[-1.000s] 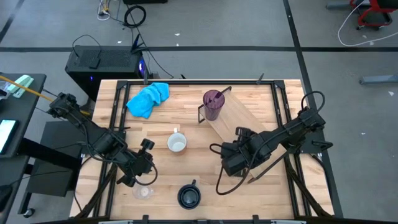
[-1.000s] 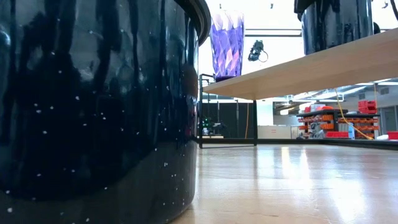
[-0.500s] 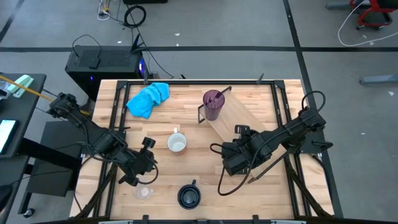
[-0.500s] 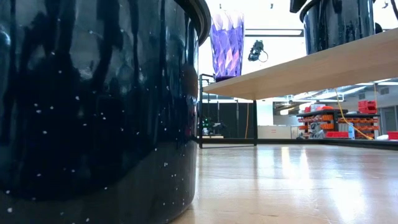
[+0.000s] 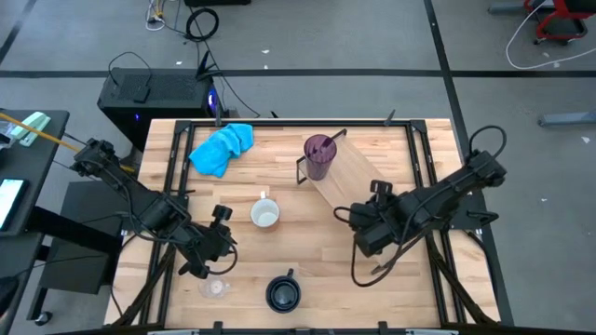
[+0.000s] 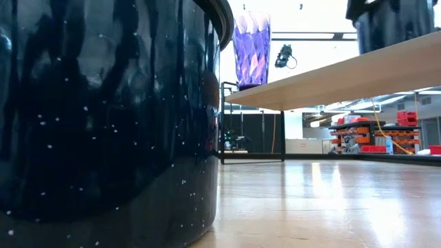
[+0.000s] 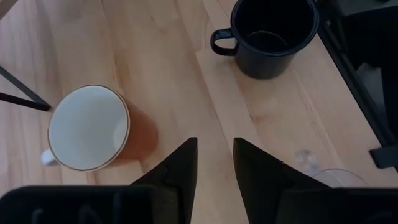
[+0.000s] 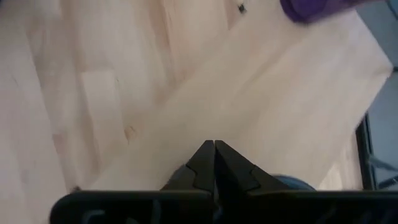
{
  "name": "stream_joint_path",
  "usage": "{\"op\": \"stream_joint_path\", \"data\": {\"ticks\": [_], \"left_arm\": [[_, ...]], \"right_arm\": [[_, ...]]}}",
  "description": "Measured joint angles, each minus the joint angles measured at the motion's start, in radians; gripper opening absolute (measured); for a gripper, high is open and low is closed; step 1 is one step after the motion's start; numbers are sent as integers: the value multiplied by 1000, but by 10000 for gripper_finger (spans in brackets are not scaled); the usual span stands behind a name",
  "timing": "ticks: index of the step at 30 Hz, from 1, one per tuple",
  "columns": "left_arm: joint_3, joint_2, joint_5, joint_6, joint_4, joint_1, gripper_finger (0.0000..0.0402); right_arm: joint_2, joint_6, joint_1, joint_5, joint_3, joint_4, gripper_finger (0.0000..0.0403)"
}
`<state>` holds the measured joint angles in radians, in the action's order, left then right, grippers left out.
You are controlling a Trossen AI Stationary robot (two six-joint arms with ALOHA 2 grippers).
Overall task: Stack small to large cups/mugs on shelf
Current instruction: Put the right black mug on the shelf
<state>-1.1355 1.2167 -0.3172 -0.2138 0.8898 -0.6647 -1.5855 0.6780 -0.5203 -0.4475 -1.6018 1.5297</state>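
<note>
Fingers of my right hand (image 8: 214, 163) press together above the shelf (image 8: 267, 118); only the low view shows a dark mug (image 6: 389, 24) there.

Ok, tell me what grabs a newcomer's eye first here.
The purple tumbler stands out, upright at the far end of the shelf. The bright blue cloth lies crumpled at the table's far left. The dark speckled mug fills the low view's left half, with the white mug mid-table.
</note>
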Motion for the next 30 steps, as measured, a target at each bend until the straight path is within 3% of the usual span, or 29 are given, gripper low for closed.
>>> {"op": "stream_joint_path", "data": {"ticks": [7,11,16,23,26,30], "left_arm": [[0,0,0,0,0,0,111],[0,0,0,0,0,0,111],[0,0,8,0,1,0,114],[0,0,26,-6,3,0,108],[0,0,26,-12,7,0,108],[0,0,27,-12,7,-1,107]], "right_arm": [[108,31,1,1,141,-126,14],[124,28,13,3,153,-202,11],[135,110,15,9,81,-187,8],[180,414,7,30,-11,-37,8],[183,448,6,91,-11,52,8],[189,409,7,106,-7,42,8]]}}
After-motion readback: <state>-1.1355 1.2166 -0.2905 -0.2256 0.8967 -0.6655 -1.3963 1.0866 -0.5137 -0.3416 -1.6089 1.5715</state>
